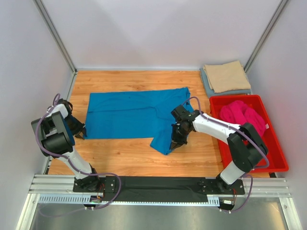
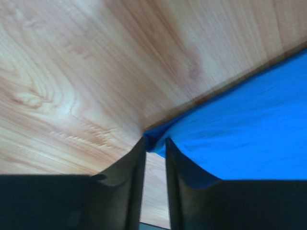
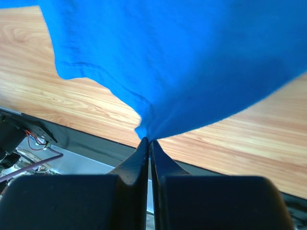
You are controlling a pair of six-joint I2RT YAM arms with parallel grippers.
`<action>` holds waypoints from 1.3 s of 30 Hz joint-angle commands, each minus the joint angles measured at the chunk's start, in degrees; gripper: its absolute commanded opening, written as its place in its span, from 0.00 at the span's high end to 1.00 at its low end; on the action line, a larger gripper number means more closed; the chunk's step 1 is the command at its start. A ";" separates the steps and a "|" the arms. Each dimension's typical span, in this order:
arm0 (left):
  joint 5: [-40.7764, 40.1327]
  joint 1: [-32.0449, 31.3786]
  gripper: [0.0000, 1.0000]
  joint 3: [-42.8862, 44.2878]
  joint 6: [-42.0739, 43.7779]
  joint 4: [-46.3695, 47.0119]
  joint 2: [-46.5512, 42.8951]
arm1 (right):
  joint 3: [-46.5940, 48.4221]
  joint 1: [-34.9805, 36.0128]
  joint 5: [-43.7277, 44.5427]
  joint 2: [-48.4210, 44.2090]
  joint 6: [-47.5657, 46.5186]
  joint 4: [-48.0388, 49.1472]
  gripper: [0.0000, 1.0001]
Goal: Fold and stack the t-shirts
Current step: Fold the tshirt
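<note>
The blue shirt [image 1: 129,115] lies spread flat over the middle of the table [image 1: 124,155], long side running left to right; a flap of it, perhaps a sleeve, hangs toward the near edge at its right end. The left gripper [image 1: 79,132] sits low at the shirt's near left corner; in the left wrist view its fingers [image 2: 129,182] stand a narrow gap apart, bare wood showing between them, and the cloth's corner rests right at their tips; whether they pinch it I cannot tell. The cloth edge beside that corner rides a little off the wood and casts a thin shadow.

The right gripper [image 1: 175,142] is at the near right flap; in the right wrist view its jaws are pressed together on a bunched bit of blue hem, and the cloth fans up and away from the tips, lifted clear of the table.

At the far right corner the tan shirt [image 1: 226,75] lies folded on top of the grey shirt [image 1: 207,82], whose edge shows along the left and near sides. Just nearer along the right edge stands the red bin [image 1: 274,152]; the pink shirt [image 1: 242,115] lies crumpled in its far half.
</note>
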 commanded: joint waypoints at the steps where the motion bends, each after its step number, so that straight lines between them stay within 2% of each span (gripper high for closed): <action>1: 1.18 0.06 0.74 1.38 -0.39 1.12 0.87 | 4.21 -2.37 2.17 -2.35 -2.84 -7.44 1.00; 2: 1.18 0.06 0.86 1.83 -0.73 0.43 0.87 | 5.79 -3.16 2.87 -2.44 -3.11 -8.60 1.00; 5: 2.49 0.06 1.00 3.23 -2.14 -0.72 0.35 | 8.17 -4.57 5.42 -2.71 -4.16 -12.73 1.00; 17: 8.03 0.06 1.00 7.63 -5.74 -0.99 -0.62 | 21.35 -8.09 9.20 -0.34 -6.54 -19.68 1.00; 22: 6.72 0.06 1.00 12.01 -6.36 -3.18 1.92 | 26.36 -9.93 10.52 3.17 -7.85 -21.61 1.00; 39: 7.95 -0.99 1.00 22.04 -9.88 -6.08 10.98 | 44.73 -24.87 9.03 14.95 -12.07 -24.95 1.00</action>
